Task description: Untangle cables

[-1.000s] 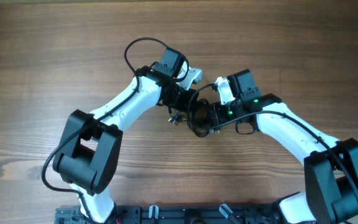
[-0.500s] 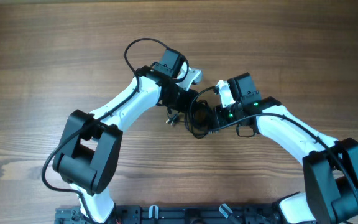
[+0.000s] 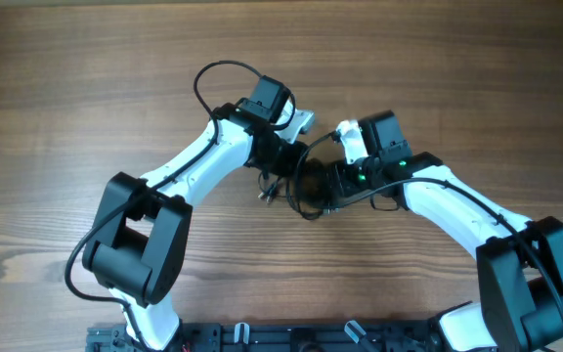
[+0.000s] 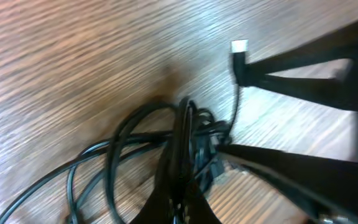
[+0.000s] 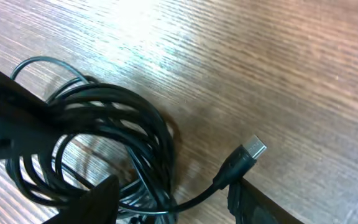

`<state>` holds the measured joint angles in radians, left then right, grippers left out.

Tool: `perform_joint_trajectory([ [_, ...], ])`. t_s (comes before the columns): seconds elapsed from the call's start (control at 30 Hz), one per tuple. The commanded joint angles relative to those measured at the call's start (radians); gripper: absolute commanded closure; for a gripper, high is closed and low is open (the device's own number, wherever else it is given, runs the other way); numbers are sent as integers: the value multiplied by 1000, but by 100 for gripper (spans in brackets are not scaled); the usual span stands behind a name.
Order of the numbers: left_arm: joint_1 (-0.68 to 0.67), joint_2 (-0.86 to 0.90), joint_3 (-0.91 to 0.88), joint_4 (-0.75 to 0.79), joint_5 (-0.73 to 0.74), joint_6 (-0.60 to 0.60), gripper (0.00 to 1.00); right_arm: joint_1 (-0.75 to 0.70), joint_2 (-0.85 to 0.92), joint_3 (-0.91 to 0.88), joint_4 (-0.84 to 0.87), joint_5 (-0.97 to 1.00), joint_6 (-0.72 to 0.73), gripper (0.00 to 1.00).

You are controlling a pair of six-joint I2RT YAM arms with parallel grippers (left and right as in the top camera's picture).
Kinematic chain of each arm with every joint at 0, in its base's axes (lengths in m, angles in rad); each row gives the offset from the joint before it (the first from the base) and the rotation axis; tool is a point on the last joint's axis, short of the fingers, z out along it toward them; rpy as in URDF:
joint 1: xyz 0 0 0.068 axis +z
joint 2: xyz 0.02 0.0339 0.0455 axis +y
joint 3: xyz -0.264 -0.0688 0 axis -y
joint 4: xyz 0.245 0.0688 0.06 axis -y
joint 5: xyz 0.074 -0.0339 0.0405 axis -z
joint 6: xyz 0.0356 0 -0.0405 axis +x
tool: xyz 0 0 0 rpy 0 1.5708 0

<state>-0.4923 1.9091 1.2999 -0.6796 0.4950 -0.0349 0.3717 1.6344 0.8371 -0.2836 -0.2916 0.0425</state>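
Note:
The cables [image 3: 306, 192] are a small coil of thin black cord on the wood table between my two grippers. My left gripper [image 3: 288, 166] is shut on several strands at the coil's left side; in the left wrist view the gripper [image 4: 182, 202] pinches the strands where the loops [image 4: 120, 134] meet. My right gripper [image 3: 324, 184] is open with its fingers either side of the coil's right part; in the right wrist view the gripper [image 5: 171, 186] straddles the loops [image 5: 114, 102]. A silver plug [image 5: 257, 147] sticks out by its right finger. It also shows white in the left wrist view [image 4: 239, 45].
The wood table [image 3: 86, 88] stretches all round. The two wrists sit close together over the coil. A thick black arm cable [image 3: 213, 73] loops above the left wrist. A loose cable end [image 3: 265, 194] points left of the coil.
Both grippers and the coil have stayed about where they were. The loose cable end has slid left and down a little. The left grip has stayed shut.

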Motion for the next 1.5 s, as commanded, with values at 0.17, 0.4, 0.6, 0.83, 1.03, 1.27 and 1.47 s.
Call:
perform_joint_trajectory([
  [0.17, 6, -28, 10, 92, 84, 84, 96, 0, 10, 4, 55, 310, -94, 48],
  [0.4, 11, -32, 15, 71, 32, 89, 96, 0, -162, 16, 89, 101, -192, 32],
  [0.6, 80, -106, 51, 61, 116, 106, 96, 0, -127, 15, 71, -153, -287, 32],
  [0.83, 116, -107, 51, 19, 369, 107, 96, 0, -70, 14, 104, -219, -304, 46],
  [1.03, 150, -109, 51, -10, 369, 107, 96, 0, -70, 14, 115, -121, -246, 73],
  [1.27, 220, -109, 51, -30, 431, 106, 96, 0, -69, -10, -32, -3, -86, 81],
  [1.47, 227, -109, 51, -25, 473, 107, 96, 0, -69, -38, -10, -96, 29, 70],
])
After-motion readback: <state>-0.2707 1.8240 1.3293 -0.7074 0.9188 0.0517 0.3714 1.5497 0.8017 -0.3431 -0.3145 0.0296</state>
